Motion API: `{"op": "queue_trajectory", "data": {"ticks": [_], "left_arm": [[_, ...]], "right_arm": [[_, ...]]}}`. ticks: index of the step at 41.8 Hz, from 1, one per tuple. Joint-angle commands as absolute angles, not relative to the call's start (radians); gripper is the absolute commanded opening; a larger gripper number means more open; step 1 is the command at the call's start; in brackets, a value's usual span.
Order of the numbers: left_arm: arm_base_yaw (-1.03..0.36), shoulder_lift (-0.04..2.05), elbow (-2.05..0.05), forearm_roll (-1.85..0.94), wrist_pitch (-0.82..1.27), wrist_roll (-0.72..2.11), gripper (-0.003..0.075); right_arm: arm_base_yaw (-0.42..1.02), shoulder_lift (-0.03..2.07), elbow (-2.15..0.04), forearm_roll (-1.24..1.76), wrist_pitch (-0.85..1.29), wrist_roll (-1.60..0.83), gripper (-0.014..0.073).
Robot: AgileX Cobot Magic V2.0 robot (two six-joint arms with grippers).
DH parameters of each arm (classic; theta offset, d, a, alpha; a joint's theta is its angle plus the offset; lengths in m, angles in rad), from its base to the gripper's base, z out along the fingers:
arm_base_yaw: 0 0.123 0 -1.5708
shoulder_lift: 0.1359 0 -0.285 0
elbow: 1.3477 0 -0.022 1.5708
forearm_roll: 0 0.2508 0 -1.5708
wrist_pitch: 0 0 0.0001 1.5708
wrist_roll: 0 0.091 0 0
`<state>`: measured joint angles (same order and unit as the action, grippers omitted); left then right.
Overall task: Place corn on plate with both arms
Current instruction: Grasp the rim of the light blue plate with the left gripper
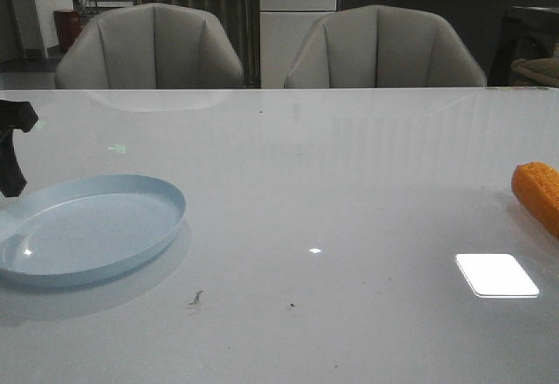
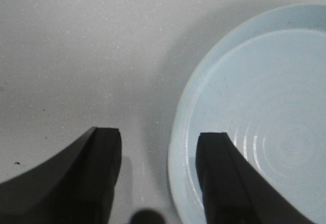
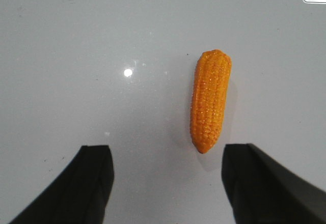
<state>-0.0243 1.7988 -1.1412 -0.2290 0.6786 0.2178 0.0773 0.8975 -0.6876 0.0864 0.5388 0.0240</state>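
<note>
The orange corn [image 1: 537, 194] lies on the white table at the right edge of the front view, partly cut off. The pale blue plate [image 1: 87, 231] sits empty at the front left. My left gripper [image 2: 160, 145] is open and straddles the plate's rim [image 2: 175, 147], one finger over the plate, one over the table. Only a dark bit of the left arm [image 1: 13, 153] shows in the front view. My right gripper [image 3: 168, 158] is open and empty above the table; the corn [image 3: 210, 99] lies well below it. The right arm is outside the front view.
Two grey chairs [image 1: 148, 48] [image 1: 384, 48] stand behind the table's far edge. A flat white rectangular object lies on the table at the front right. Small dark specks [image 1: 196, 297] lie near the front middle.
</note>
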Motion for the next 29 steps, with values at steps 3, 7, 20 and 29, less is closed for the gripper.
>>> {"op": "queue_trajectory", "data": {"ticks": [3,7,20,29], "left_arm": [[-0.026,1.789,-1.171,-0.252,0.653,0.207,0.0400],[-0.026,1.808,-1.171,-0.264,0.655,0.207,0.0400],[-0.026,1.819,-1.171,-0.281,0.639,0.207,0.0400],[-0.026,1.819,-1.171,-0.283,0.591,0.207,0.0400]], "right_arm": [[0.078,0.892,-0.719,0.093,0.477,0.026,0.0559],[0.078,0.892,-0.719,0.093,0.482,0.026,0.0559],[0.078,0.892,-0.719,0.093,0.482,0.026,0.0559],[0.078,0.892,-0.719,0.093,0.438,0.026,0.0559]]}}
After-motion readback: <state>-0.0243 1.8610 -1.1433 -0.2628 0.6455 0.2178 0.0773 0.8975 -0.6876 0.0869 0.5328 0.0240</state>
